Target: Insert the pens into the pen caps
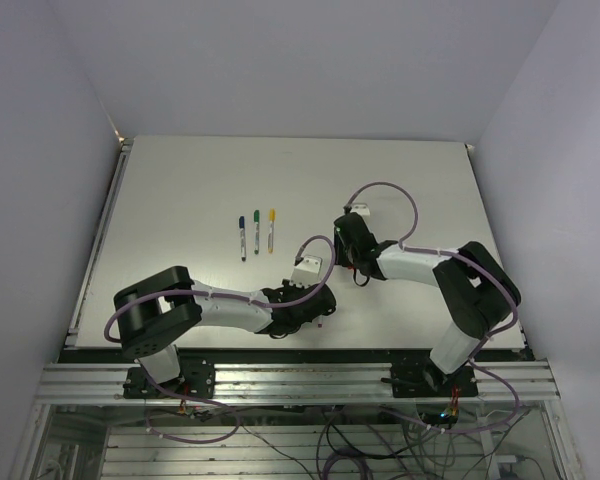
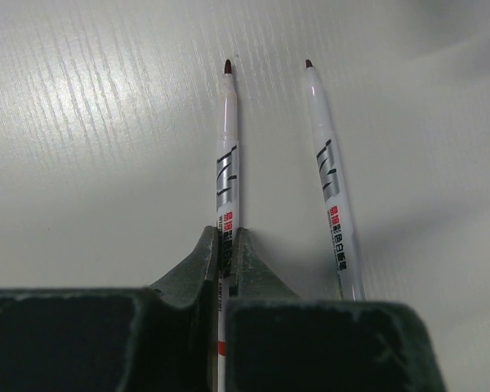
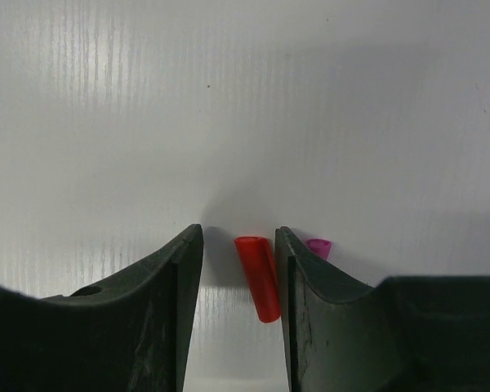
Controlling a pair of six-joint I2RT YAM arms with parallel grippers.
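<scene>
Left claw (image 2: 225, 245): closed, pinching the held pen (image 2: 228, 139) across its barrel. The tip sticks out straight ahead of the fingers. The tip is dark and I can't call its colour. The barrel's rear runs under the claw body, with only a sliver showing in the slot.

Second pen (image 2: 331, 180): on the counter (image 2: 82, 163) just right of the left claw, uncapped, near the held pen but not touching it. It points the same way, angled slightly. Its tip is also dark, and its rear end is cut off by the claw body.

Right claw (image 3: 238, 235): open, gripping nothing. The red cap (image 3: 257, 278) lies loose on the counter between the fingers, close to the right finger. I can't tell whether they touch.

Magenta cap (image 3: 318, 247): just outside the right finger, with only its top edge showing over the finger.

Top view: three capped pens (image 1: 256, 236) lie side by side, well apart from both claws, ahead and left of the left claw. They wear blue, green and yellow caps. Both claws are mostly hidden under their wrists there, and the loose caps can't be made out.
</scene>
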